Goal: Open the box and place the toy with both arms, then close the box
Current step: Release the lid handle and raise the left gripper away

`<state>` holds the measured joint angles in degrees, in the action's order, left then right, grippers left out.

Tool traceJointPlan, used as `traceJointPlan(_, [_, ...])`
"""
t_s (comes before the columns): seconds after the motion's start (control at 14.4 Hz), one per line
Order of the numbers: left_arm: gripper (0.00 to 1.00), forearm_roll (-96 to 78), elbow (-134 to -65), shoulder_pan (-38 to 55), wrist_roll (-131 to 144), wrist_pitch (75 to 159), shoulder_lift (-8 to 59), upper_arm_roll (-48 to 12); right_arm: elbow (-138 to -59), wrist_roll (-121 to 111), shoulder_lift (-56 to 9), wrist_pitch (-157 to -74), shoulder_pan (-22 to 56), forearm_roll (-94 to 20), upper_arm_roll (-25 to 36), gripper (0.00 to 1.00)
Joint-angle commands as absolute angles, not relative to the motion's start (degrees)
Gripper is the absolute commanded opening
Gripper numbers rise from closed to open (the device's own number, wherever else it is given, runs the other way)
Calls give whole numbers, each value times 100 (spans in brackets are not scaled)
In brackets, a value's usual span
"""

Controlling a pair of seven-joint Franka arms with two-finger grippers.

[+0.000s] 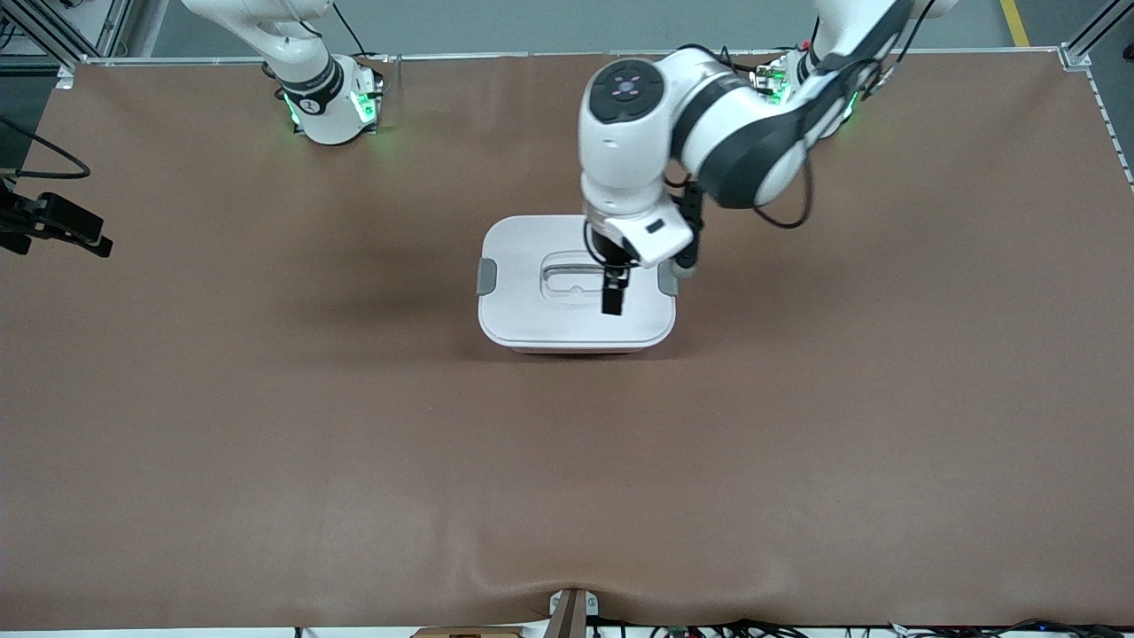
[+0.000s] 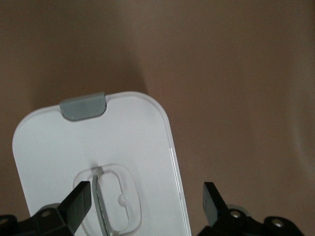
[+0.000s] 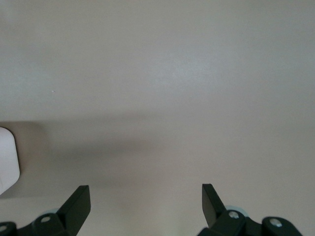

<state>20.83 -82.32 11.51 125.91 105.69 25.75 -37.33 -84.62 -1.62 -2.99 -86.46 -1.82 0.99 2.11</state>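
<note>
The box [image 1: 576, 315] stands shut at the middle of the table, its white lid [image 2: 133, 142] on and grey clips at both short ends [image 1: 486, 276] [image 1: 666, 279]. My left gripper [image 1: 613, 282] hangs open and empty high over the lid, toward the left arm's end. In the left wrist view [image 2: 146, 194] one finger is over the recessed handle [image 2: 110, 199] and the other is past the lid's long edge. My right gripper [image 3: 146, 196] is open and empty over bare table. The toy is out of view.
A black device with a cable [image 1: 53, 226] sticks in at the right arm's end of the table. A white rounded corner [image 3: 7, 162] shows at the edge of the right wrist view. A small bracket [image 1: 571, 611] sits at the table's near edge.
</note>
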Motion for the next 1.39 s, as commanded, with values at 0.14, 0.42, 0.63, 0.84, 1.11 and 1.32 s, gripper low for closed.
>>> traceJointPlan(0.14, [100, 1574, -8297, 116, 9911, 9959, 1943, -3771, -8464, -211, -237, -8622, -229, 105, 149, 100])
traceJointPlan(0.42, [100, 1512, -8306, -640, 7905, 9589, 1715, -3771, -8473, -220, -264, -8814, -115, 105, 141, 100])
traceJointPlan(0.63, [100, 1249, -8297, -1141, 6413, 9431, 1521, -3771, -8525, -534, -237, -8789, -184, 97, 184, 100])
traceJointPlan(0.84, [100, 1028, -8332, -1335, 5031, 9107, 1100, -3630, -8525, -748, -237, -8798, -264, 97, 185, 100])
traceJointPlan(1.11, [100, 950, -8463, -776, 3038, 8509, 520, -2456, -8525, -301, -237, -8649, -237, 105, 185, 100])
traceJointPlan(1.32, [100, 633, -8910, -37, 2156, 8490, 2, -1199, -8552, -158, -237, -8666, -220, 88, 167, 100])
